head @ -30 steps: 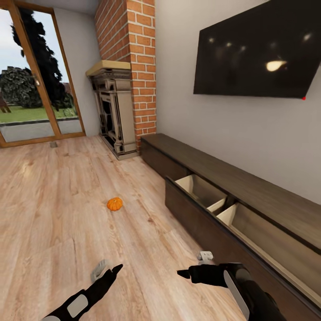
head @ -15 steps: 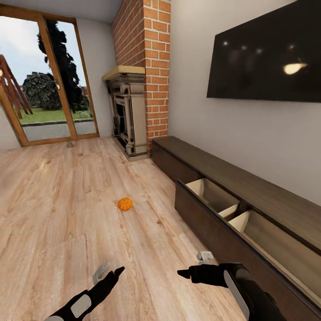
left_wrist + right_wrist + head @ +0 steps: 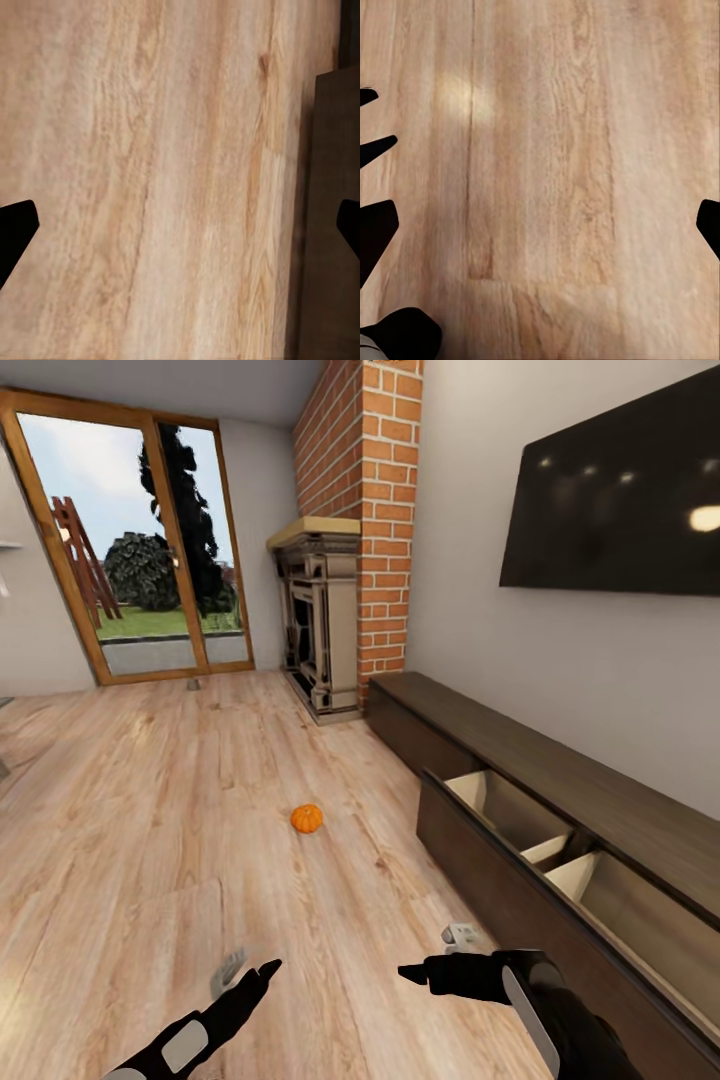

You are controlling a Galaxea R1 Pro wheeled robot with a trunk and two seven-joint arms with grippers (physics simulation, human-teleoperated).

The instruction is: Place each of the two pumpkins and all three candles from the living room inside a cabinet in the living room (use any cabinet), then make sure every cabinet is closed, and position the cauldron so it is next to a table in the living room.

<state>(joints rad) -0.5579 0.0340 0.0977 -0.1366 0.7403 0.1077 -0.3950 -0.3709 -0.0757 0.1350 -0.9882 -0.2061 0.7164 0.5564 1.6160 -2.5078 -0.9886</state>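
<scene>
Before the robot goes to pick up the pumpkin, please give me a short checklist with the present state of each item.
1. Pumpkin located, free on the floor: ok.
2. Left gripper open, holding nothing: ok.
3. Right gripper open, holding nothing: ok.
4. Cabinet drawer open to receive it: ok.
5. Every cabinet closed: not ok, drawer stands open.
6. Candles and cauldron located: cannot tell.

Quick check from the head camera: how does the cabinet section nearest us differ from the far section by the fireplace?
The near cabinet section has its dark front tipped outward, open at the top; the far cabinet section sits flush and closed. The near one shows pale inner walls and a divider, with nothing visible inside; the far one shows no interior. The far one sits beside the fireplace; the near one lies closer to the right gripper. Both share the same dark brown wood and continuous top.
</scene>
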